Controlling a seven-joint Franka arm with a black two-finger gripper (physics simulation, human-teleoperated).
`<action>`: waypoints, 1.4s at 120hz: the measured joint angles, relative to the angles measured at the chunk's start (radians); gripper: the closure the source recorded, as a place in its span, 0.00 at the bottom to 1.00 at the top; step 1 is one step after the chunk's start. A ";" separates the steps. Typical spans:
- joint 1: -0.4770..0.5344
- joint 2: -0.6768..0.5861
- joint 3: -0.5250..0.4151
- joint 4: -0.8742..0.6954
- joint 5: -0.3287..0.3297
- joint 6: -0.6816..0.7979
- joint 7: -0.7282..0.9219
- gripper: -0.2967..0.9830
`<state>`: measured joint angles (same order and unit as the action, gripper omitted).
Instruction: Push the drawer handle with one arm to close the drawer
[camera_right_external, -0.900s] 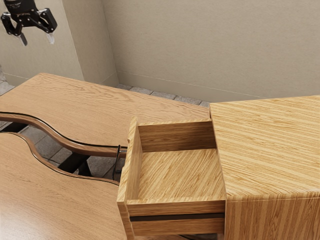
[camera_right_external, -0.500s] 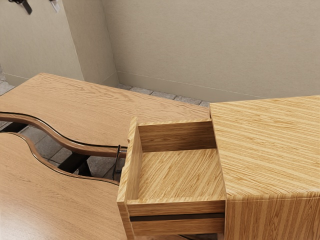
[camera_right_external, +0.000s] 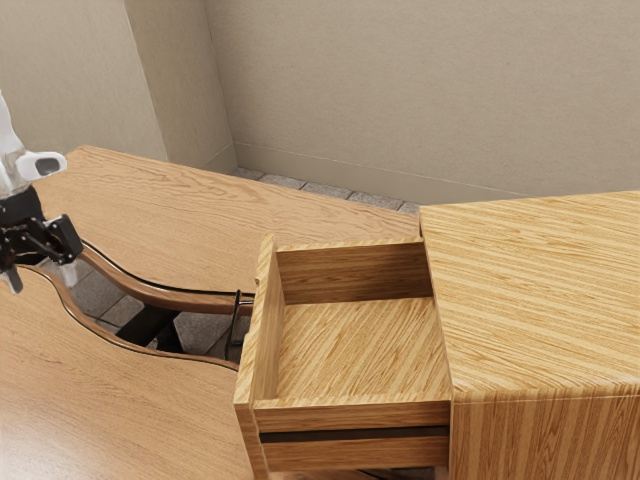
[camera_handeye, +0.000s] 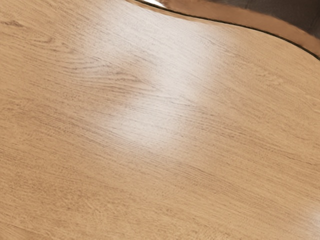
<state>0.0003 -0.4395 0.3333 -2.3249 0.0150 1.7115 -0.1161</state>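
Note:
At the exterior view's left edge, my gripper hangs above the table with its fingers apart and nothing between them. The wooden drawer is pulled out from its cabinet, and its inside holds nothing. On the outer side of the drawer's front panel is the thin dark handle, partly hidden by the panel. A wide stretch separates the gripper from the handle.
The wooden table has a wavy gap with a dark rim running through it, toward the drawer front. In the wrist view, the tabletop lies under my hand, with the curved rim at one corner. A wall stands behind.
My gripper first rose out of the exterior view's top left, then came down to a lower spot at its left edge, over the table. The drawer has stayed still.

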 joint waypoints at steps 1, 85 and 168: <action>-0.009 0.001 0.000 -0.006 0.002 0.008 -0.001 0.25; -0.433 0.043 0.098 -0.081 0.106 0.439 1.032 0.25; -0.226 -0.175 -0.255 -0.229 -0.238 0.424 1.288 0.29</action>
<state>-0.2253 -0.6144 0.0786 -2.5541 -0.2227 2.1356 1.1719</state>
